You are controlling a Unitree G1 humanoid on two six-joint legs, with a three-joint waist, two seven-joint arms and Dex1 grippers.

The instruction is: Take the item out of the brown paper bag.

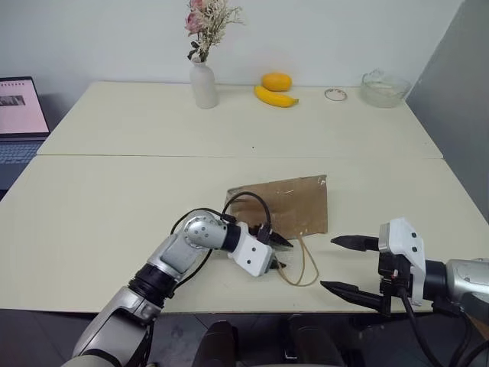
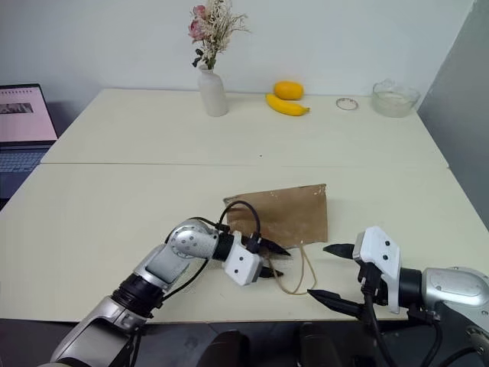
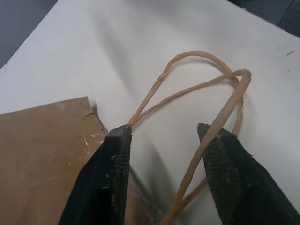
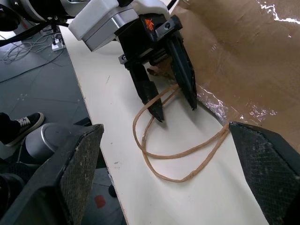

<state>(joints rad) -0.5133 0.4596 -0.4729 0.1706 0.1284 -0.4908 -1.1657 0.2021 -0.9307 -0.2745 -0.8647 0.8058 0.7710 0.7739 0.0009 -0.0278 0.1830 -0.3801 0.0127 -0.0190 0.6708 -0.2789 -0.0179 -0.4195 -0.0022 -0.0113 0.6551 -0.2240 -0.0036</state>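
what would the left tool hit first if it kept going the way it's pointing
Most likely the string handles of the brown paper bag: the left tool, fingers apart, already straddles one loop on the table. Past them looks bare, though depth is unclear.

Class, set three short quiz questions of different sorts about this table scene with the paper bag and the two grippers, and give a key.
1. True or false: the brown paper bag stands upright.
2. What lies between the fingers of the left gripper? A) the banana B) the string handles C) the vase
3. Fill in: the right gripper is ____, with nothing between its fingers.

Key: 1 false, it lies flat on the table. 2 B; the fingers stand apart around the loops. 3 open.
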